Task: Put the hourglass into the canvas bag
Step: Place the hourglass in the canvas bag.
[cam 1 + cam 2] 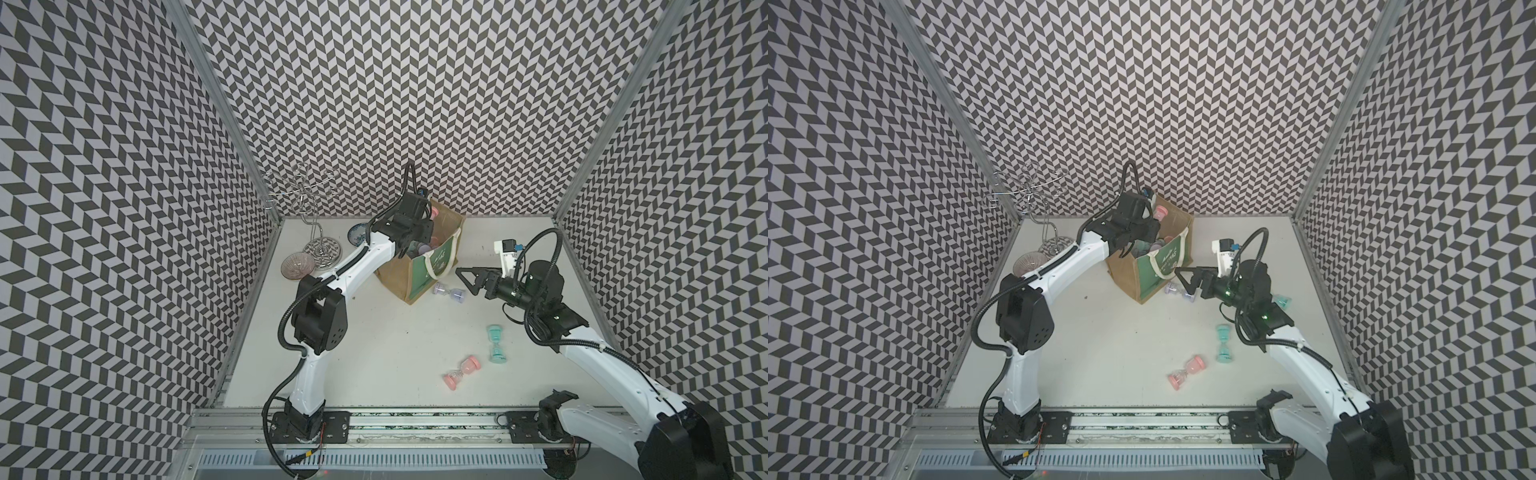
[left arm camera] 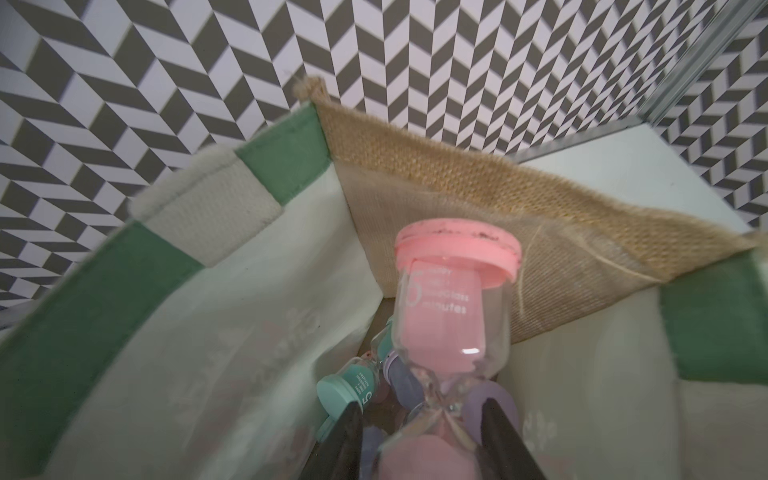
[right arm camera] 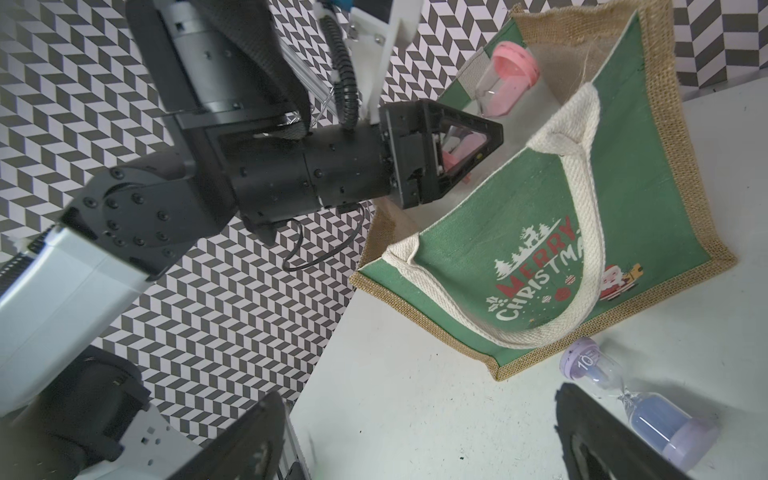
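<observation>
Left wrist — jaws pinch hourglass (image 2: 453, 316) in canvas bag (image 2: 457, 178).

Soft, even light fills the cell; shadows on the white table (image 1: 374, 357) are faint. In both top views the chevron walls (image 1: 104, 208) bow toward the edges. The left wrist view blurs the rim of the canvas bag (image 2: 104, 299) and the pink hourglass (image 2: 449, 316) nearest the lens.
</observation>
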